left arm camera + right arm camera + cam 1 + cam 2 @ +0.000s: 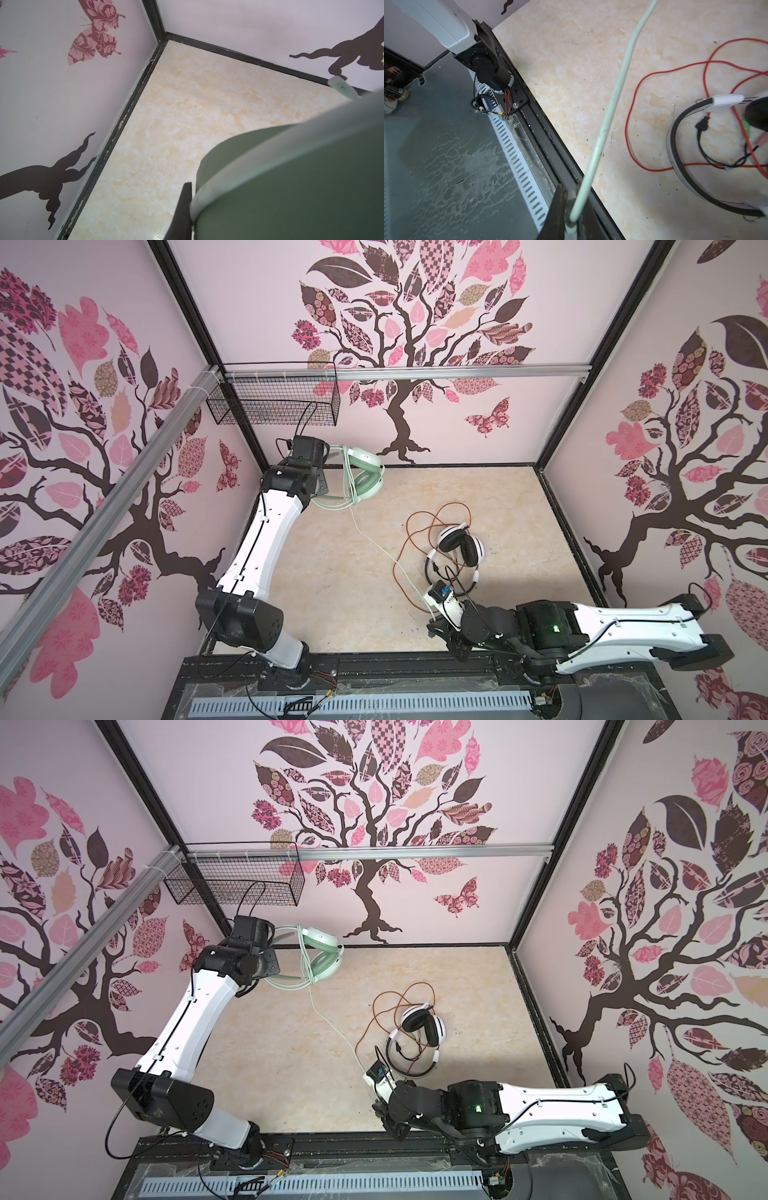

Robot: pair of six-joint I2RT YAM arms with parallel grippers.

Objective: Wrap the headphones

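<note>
The mint-green and white headphones [365, 472] [324, 957] hang raised at the back left, with the pale green cable [374, 547] looped round them several times. My left gripper [192, 207] is shut on their headband [291, 187]; only one dark finger [182, 209] shows. From there the cable runs loosely across the table to my right gripper [436, 624] [571, 207] near the front edge, which is shut on the pale green cable [612, 104]. The white and black headphones [461, 547] [424, 1029] lie on the table at the right, their orange-red cable [415, 526] [633, 104] in loose loops beside them.
A black wire basket [274, 402] hangs on the back wall at the left, above the left wrist. Patterned walls close in the marbled table [332, 593] on three sides. A black rail [415, 668] runs along the front edge under the right gripper.
</note>
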